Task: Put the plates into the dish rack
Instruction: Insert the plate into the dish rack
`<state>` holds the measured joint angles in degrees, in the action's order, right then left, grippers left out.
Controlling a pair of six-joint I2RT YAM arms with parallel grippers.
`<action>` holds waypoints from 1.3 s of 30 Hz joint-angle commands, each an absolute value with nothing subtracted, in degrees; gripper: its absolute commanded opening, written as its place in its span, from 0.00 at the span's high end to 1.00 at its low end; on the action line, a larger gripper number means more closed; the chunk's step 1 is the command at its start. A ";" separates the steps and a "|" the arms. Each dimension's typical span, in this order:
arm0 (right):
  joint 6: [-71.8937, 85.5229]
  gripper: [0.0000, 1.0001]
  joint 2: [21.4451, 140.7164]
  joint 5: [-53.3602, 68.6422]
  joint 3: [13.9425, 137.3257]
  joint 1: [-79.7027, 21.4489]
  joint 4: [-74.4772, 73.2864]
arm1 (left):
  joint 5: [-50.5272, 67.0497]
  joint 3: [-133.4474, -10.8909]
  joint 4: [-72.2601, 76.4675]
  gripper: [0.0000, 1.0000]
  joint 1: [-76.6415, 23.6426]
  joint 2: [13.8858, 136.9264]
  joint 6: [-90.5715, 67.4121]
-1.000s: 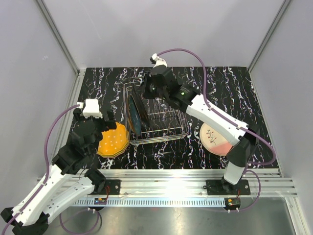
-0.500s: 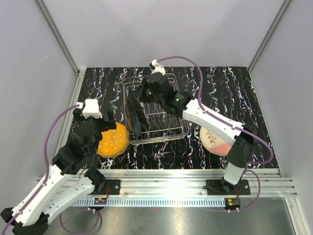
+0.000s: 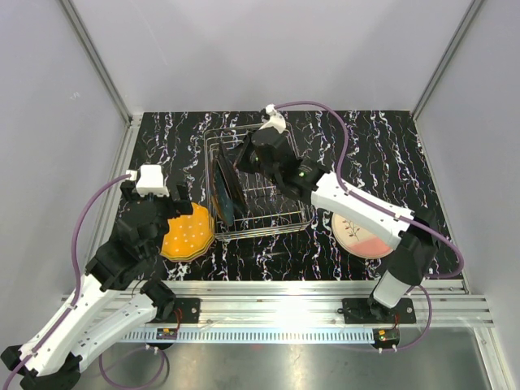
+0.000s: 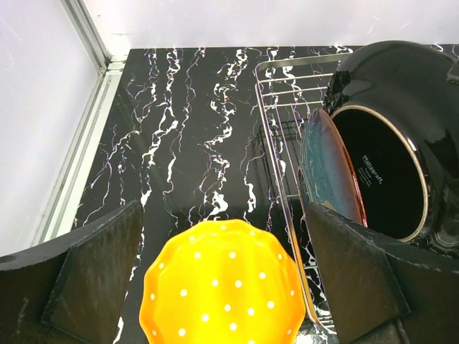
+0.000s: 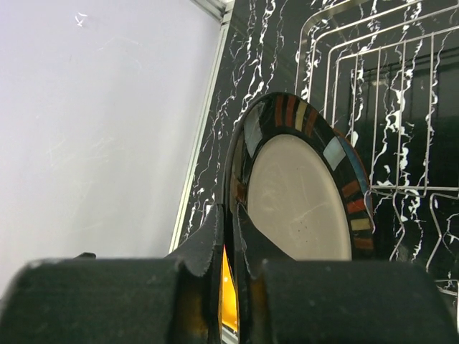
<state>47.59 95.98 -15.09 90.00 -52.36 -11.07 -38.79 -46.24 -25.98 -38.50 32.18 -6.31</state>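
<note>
An orange scalloped plate [image 3: 188,232] with white dots lies flat on the table left of the dish rack [image 3: 280,213]. My left gripper [image 3: 180,213] hangs open high above it; in the left wrist view the orange plate [image 4: 222,290] lies between and below the fingers [image 4: 97,276]. My right gripper [image 3: 242,159] is shut on the top rim of a black plate [image 3: 234,184] that stands on edge in the rack's left slots, beside a dark blue plate [image 3: 221,197]. In the right wrist view the black plate [image 5: 301,190] has a cream centre and a coloured-block rim, pinched by my fingers [image 5: 215,240].
A cream and pink plate [image 3: 361,231] with a sprig drawing lies flat on the table right of the rack. The rack's wire wall [image 4: 276,150] stands close to the orange plate's right edge. Grey walls and an aluminium rail [image 3: 122,175] bound the black marbled table.
My right wrist has turned a little over the rack, still gripping the black plate's rim. The left arm and the orange plate have not moved.
</note>
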 commanded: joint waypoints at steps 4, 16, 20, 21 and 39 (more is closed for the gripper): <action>46.59 1.00 96.06 -21.00 99.66 -52.74 -13.00 | -38.85 -45.79 -22.68 0.01 -38.41 31.38 -6.94; 50.18 1.00 98.79 -19.60 103.01 -52.82 -12.48 | -38.85 -45.79 -22.68 0.01 -38.41 31.47 -6.94; 51.06 1.00 99.14 -20.21 103.36 -52.82 -12.66 | -38.76 -45.79 -22.68 0.01 -38.41 31.38 -6.94; 51.06 1.00 99.23 -20.65 103.62 -52.74 -12.74 | -38.76 -45.79 -22.68 0.01 -38.41 31.38 -6.94; 50.97 1.00 101.51 -20.57 106.88 -52.73 -14.15 | -38.85 -45.79 -22.59 0.01 -38.41 30.76 -6.86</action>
<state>48.14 103.39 -19.14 105.21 -52.36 -23.09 -38.79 -46.24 -25.98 -38.50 31.57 -6.31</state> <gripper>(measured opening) 0.093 0.988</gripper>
